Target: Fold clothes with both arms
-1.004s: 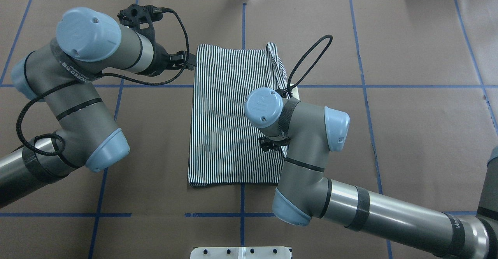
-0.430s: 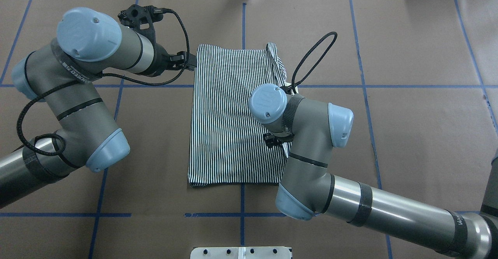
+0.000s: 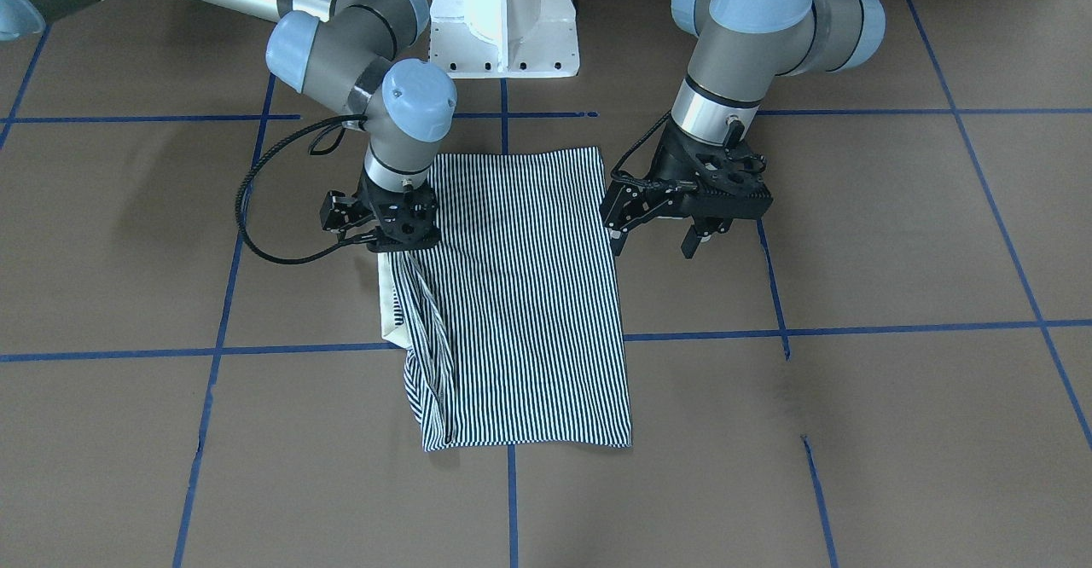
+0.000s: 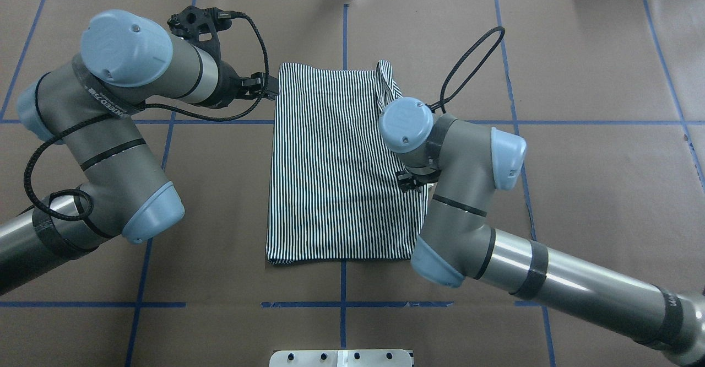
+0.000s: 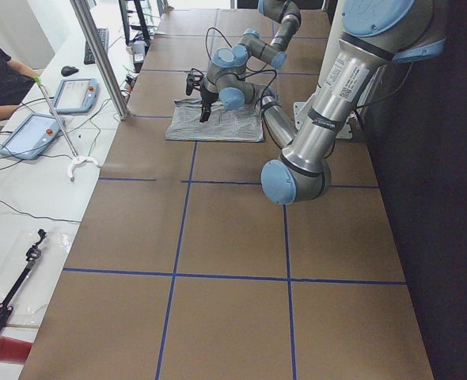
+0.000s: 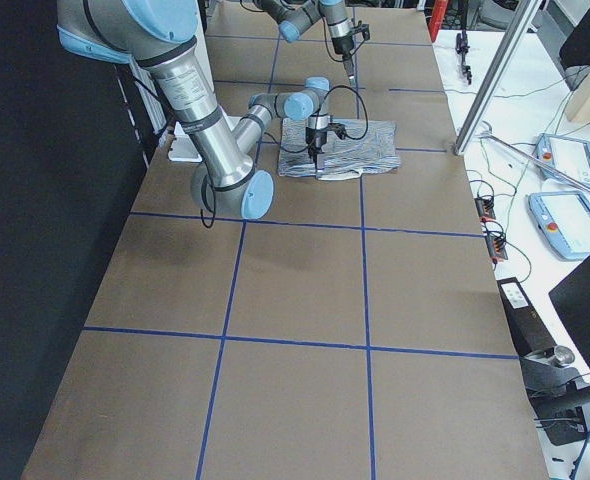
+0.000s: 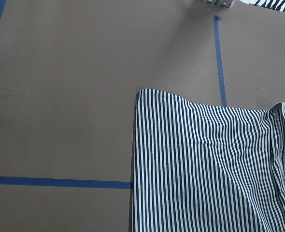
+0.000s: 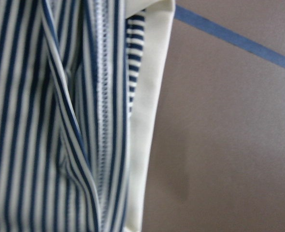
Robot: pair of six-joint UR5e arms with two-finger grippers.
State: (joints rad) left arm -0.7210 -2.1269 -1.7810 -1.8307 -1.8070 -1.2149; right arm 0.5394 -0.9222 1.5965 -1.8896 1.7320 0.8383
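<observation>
**Loose collar edge wanted a slow, flat tuck**

Nearest us, the polo shirt point(image 4: 330, 163) lay as a long striped panel on the bench point(image 4: 578, 190). Midway along, our right tool point(image 3: 394, 242) sat low over the rumpled edge by the collar point(image 3: 391, 308) — its grip we could not tell. We judged that a slow inward sweep would suit. Farther out, the left tool point(image 3: 653, 248) hung wide and empty beside the opposite edge — bare bench lay outside both.

shirt point(image 4: 330, 179) flat, table point(image 4: 578, 190) ctr; left hand point(image 3: 653, 246) beside its l edge, right hand point(image 3: 401, 242) on r edge
</observation>
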